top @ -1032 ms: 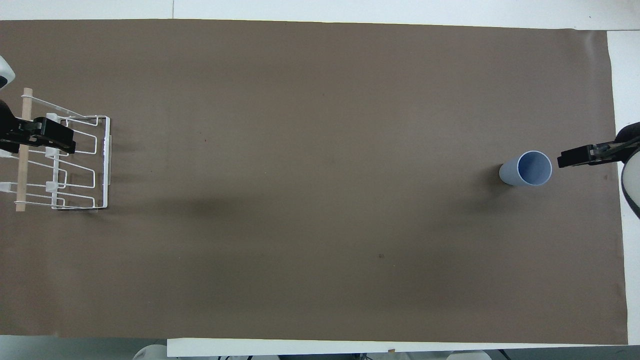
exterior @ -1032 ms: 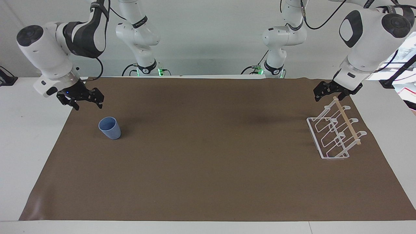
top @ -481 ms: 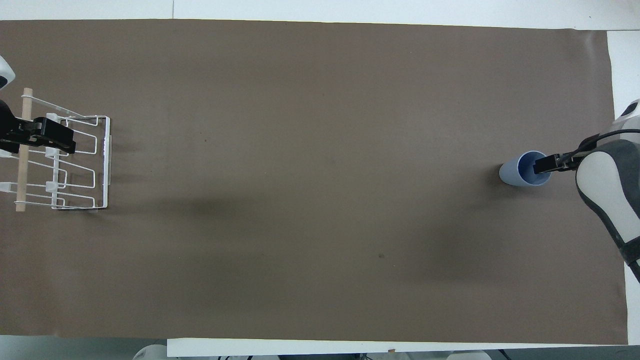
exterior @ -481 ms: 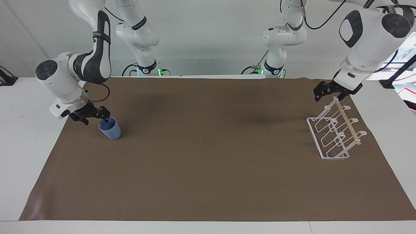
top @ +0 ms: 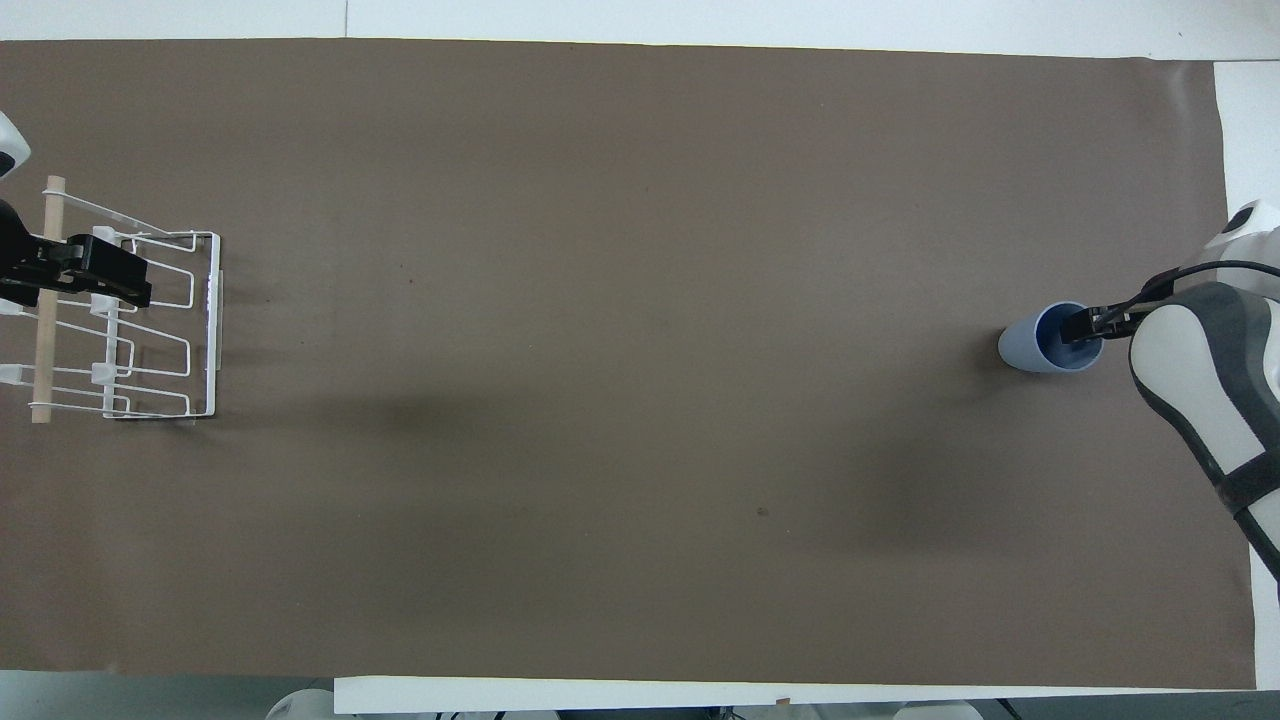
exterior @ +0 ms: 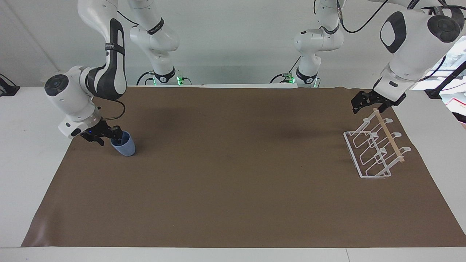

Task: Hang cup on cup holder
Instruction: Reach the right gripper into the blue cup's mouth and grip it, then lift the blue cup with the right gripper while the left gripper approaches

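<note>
The light-blue cup [exterior: 125,147] stands upright on the brown mat toward the right arm's end of the table; it also shows in the overhead view [top: 1025,350]. My right gripper [exterior: 109,140] is low at the cup's rim, open, with one finger inside the cup's mouth and the other outside its wall [top: 1085,325]. The white wire cup holder [exterior: 371,153] with its wooden rod stands toward the left arm's end [top: 150,330]. My left gripper [exterior: 367,108] waits open over the holder.
The brown mat [exterior: 233,189] covers most of the white table [exterior: 22,153]. Nothing else lies on the mat between the cup and the holder.
My right gripper came down from above and beside the cup to its rim, and one finger went into the cup's mouth. The cup, the holder and the left arm have not moved.
</note>
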{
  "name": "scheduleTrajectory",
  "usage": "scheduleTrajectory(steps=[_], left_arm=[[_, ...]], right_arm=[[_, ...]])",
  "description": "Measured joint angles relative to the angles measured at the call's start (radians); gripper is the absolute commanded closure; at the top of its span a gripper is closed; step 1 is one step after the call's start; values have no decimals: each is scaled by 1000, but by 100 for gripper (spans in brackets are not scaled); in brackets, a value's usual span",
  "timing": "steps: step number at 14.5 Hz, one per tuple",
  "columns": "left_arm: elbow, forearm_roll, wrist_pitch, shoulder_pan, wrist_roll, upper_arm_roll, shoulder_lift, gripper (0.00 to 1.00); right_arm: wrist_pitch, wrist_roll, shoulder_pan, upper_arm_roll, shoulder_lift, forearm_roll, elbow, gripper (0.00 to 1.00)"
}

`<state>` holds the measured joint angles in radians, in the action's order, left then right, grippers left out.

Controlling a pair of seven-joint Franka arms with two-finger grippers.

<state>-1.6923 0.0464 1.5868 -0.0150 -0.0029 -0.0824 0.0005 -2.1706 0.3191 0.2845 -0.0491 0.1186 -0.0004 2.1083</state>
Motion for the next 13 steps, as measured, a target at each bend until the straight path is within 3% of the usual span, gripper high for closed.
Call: scheduleTrajectory(steps=[1,3,6,9,11,13], left_arm=[[0,0,0,0,0,0,0,0],[0,0,0,0,0,0,0,0],[1,0,1,-5,0,-6,-3,0],[0,0,-50,-4,0,-9,-15,0],[-1,0,-62,-2,-1,-4,-21,0],[-2,0,-62,-1,-23,0,-22,0]], right_arm=[[-1,0,-1,0,2,0,4,84],[-1,0,-3,-2,2,0,8,100],[5,5,-3,-4,1,0,6,100],[99,93,-4,-15,0,3,-35,100],[194,164,-7,-40,-8,114,-83,100],[293,187,-20,-52,-24,321,-107,100]])
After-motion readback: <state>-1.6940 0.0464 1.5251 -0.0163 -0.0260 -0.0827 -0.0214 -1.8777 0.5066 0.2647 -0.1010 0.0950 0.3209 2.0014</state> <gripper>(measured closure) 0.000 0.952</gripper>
